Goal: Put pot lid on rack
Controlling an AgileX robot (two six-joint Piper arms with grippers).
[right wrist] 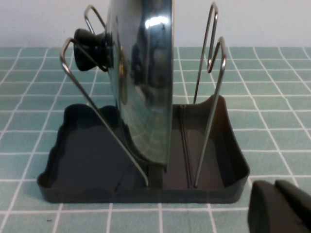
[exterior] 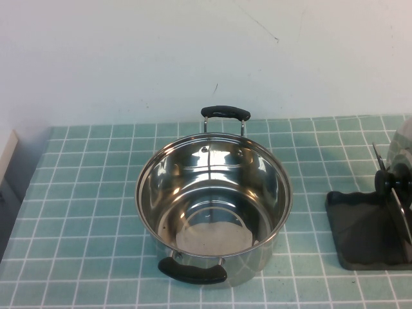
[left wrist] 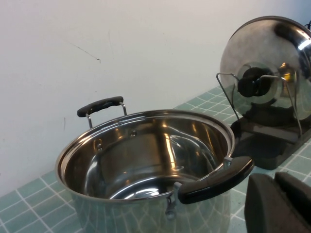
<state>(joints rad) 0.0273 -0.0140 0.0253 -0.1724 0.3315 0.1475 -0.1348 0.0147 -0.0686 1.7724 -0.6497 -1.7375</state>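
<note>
The pot lid [exterior: 402,151] stands on edge in the rack [exterior: 354,219] at the table's far right, its black knob [exterior: 386,180] facing the pot. In the right wrist view the lid [right wrist: 141,73] is upright between the wires, its lower edge in the dark tray [right wrist: 77,150]. In the left wrist view the lid [left wrist: 265,48] leans against the wire frame on the tray [left wrist: 262,141]. My left gripper [left wrist: 279,204] is shut and empty beside the pot's near handle. My right gripper [right wrist: 279,206] is shut and empty, just outside the tray's corner. Neither gripper shows in the high view.
The two-handled steel pot [exterior: 154,187] stands open and empty at the table's middle, left of the rack; it also shows in the left wrist view [left wrist: 146,150]. A white wall runs behind the tiled table. The table's left edge drops off beside a pale object [exterior: 5,151].
</note>
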